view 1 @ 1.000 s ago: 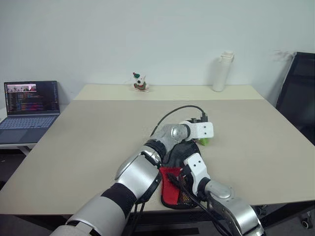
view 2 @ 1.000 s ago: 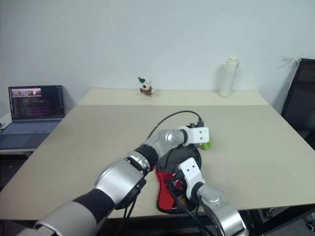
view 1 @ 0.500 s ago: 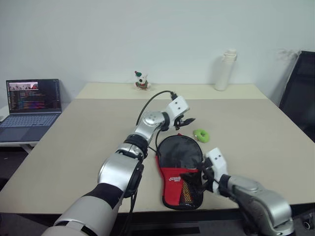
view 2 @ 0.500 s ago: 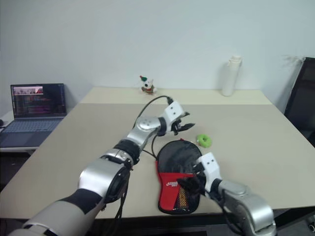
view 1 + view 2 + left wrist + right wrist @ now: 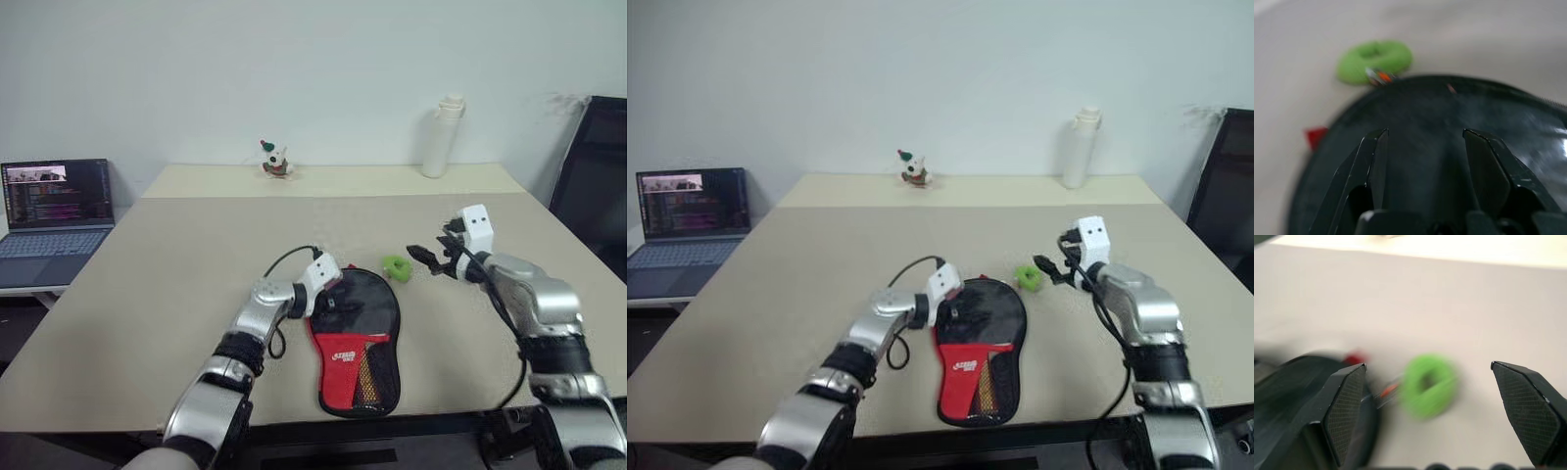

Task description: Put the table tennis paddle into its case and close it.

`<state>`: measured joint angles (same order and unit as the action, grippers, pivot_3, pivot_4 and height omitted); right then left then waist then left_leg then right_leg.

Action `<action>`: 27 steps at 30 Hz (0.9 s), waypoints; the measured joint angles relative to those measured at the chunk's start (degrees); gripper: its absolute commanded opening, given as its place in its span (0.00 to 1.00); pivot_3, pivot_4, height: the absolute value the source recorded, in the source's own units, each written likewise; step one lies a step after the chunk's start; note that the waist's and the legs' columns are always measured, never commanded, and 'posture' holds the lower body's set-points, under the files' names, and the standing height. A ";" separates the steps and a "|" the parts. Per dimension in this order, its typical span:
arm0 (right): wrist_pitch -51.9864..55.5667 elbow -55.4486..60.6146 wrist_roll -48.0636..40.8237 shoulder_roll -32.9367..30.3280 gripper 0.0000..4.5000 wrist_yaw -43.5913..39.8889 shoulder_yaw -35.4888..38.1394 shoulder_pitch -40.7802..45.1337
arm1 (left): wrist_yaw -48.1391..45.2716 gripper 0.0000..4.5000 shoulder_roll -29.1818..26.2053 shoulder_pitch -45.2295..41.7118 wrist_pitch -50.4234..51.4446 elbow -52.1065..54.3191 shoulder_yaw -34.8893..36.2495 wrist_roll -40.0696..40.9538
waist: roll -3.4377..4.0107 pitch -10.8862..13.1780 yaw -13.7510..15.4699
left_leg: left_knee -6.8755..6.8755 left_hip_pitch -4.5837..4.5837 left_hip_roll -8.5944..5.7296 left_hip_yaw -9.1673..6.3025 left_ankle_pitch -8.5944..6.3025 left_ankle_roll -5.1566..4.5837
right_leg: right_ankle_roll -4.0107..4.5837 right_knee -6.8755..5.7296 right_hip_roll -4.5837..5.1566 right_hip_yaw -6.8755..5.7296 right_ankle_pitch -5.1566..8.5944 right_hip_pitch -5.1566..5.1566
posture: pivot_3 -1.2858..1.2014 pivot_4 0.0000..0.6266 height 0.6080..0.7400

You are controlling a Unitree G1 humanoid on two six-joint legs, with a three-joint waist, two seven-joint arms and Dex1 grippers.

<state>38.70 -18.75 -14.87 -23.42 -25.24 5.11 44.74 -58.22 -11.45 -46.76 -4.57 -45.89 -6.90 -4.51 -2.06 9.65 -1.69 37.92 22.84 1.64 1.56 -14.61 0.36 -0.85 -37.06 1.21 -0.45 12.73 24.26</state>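
So the case [image 5: 355, 338] is lying flat on the beige table [image 5: 176, 255], near the front edge, round black end pointing away from the robot and the red lower part with the white logo and mesh pocket toward it. The zipper looks run only part of the way around the rim, and the green ring pull [image 5: 397, 265] sits on the table just past the top right of the case, joined to it by a short tab. Can't see the table tennis paddle itself, just the case's black fabric, so I can't tell whether it's inside. The left gripper [image 5: 333, 291] is down low at the left edge of the case's round part; in the left wrist view its two black fingers [image 5: 1369, 161] stand apart over the black fabric with nothing pinched between them. The right gripper [image 5: 423, 257] is up off the table, to the right of the green ring, pointing toward it, and its fingers [image 5: 1344, 404] are spread wide with the ring visible between them but nothing held. Further back there's a white bottle [image 5: 440, 137] and a little figurine [image 5: 274, 161] at the far edge, and a laptop [image 5: 54, 223] open off to the left.
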 measured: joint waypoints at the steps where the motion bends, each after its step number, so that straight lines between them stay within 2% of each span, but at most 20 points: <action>1: -2.55 -4.96 0.95 0.86 1.00 0.43 -0.45 1.39 | 0.12 0.58 0.04 0.59 0.88 1.75 -0.24 0.02 | 0.01 0.00 0.03 | 0.00 0.02 0.00 -0.03 0.00 0.00 | 0.02 -0.01 0.00 -0.02 -0.01 0.01 | 0.52 0.24 1.00; 8: -14.89 -30.84 5.37 5.38 1.00 1.60 -0.93 8.83 | 0.23 0.58 -1.61 3.67 5.09 8.86 -1.22 0.43 | 0.09 0.05 0.03 | -0.01 0.05 0.04 0.03 0.00 0.00 | 0.03 0.01 0.15 0.02 -0.02 0.02 | 0.52 0.24 1.00; 13: -19.64 -38.61 7.43 6.42 1.00 1.51 -1.25 10.81 | 0.40 0.58 -2.69 3.69 5.70 9.99 -1.45 0.87 | 0.13 0.07 0.00 | 0.01 0.00 0.05 0.01 0.00 0.00 | 0.03 -0.03 0.16 0.02 -0.02 -0.02 | 0.52 0.24 1.00; 16: -21.74 -40.48 8.33 6.93 0.88 1.51 -1.40 11.27 | 0.45 0.59 -2.78 3.69 5.73 10.05 -1.84 0.92 | 0.14 0.06 0.00 | 0.01 -0.03 0.05 0.01 0.00 0.00 | 0.03 -0.05 0.15 0.02 -0.02 -0.03 | 0.52 0.24 1.00; 23: -22.53 -40.77 9.15 8.15 0.34 0.30 -1.88 11.53 | 0.01 0.59 -2.47 3.70 5.58 9.90 -3.91 1.14 | 0.16 0.05 0.00 | 0.02 -0.07 0.06 0.00 0.00 0.00 | 0.03 -0.08 0.15 0.02 -0.02 -0.07 | 0.52 0.24 1.00; 27: -21.88 -38.95 9.25 7.95 0.04 0.06 -1.96 10.63 | -3.90 0.59 -2.19 4.40 6.26 9.69 -4.06 3.52 | 0.16 0.05 0.01 | 0.02 -0.06 0.06 0.00 0.00 0.00 | 0.03 -0.06 0.15 0.01 -0.02 -0.07 | 0.52 0.24 1.00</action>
<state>16.82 -57.71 -5.62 -15.47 -25.18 3.15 55.38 -62.12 -13.64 -42.37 1.69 -36.20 -10.97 -0.99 -1.89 9.70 -1.68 37.94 22.78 1.70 1.56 -14.61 0.37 -0.83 -37.12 1.37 -0.44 12.71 24.19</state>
